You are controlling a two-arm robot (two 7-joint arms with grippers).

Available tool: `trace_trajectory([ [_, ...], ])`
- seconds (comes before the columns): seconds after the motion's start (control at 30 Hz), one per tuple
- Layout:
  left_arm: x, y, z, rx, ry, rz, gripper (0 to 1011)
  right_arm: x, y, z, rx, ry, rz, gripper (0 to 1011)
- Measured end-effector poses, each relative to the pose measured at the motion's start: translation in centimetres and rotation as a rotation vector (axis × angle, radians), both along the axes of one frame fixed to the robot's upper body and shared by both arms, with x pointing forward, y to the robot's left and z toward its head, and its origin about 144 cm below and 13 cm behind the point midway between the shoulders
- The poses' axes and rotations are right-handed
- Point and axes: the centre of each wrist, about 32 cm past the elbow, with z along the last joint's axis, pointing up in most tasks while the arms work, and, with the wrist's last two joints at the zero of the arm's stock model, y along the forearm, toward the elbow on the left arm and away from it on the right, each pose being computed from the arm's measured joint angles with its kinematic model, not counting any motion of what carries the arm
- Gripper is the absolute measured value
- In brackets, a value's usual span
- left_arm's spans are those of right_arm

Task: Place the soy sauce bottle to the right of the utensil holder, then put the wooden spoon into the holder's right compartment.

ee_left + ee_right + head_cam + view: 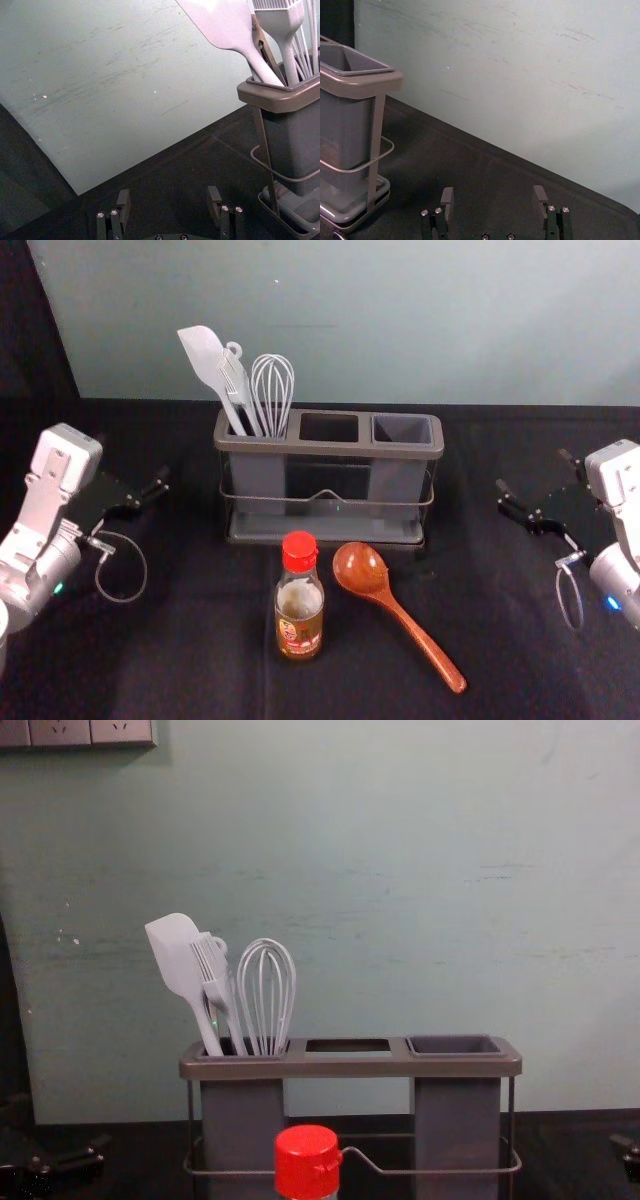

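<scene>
Hanging spread at the left of the counter, the left claw grips nothing; the right claw, at the right, is likewise parted and holds nothing. Both sit wide of the utensil holder, which leaves room to reach the things in front of it.

Nearer than the holder, the soy sauce bottle stands upright, red cap on, with brown sauce inside. Just right of it the wooden spoon lies with its bowl toward the holder and its handle slanting near and right, probably an easy line for the right claw.

In the holder, the left compartment carries a spatula, a brush and a whisk, heads up. No utensil rises from the right compartment, so the spoon should fit there. The bottle's move seems due first.
</scene>
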Motion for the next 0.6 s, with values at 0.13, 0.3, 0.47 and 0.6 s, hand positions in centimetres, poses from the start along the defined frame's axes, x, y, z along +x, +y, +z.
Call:
trace_trajectory([
  [0.13,0.0,0.0,0.0,0.0,0.0,0.0,1005,0.0,0.0,0.0,0.0,0.0,0.0,1003],
  [0.3,0.0,0.0,0.0,0.0,0.0,0.0,1005,0.0,0.0,0.0,0.0,0.0,0.0,1003],
  [0.47,0.0,0.0,0.0,0.0,0.0,0.0,1005,0.0,0.0,0.0,0.0,0.0,0.0,1003],
  [0.6,0.0,0.0,0.0,0.0,0.0,0.0,1005,0.0,0.0,0.0,0.0,0.0,0.0,1003],
])
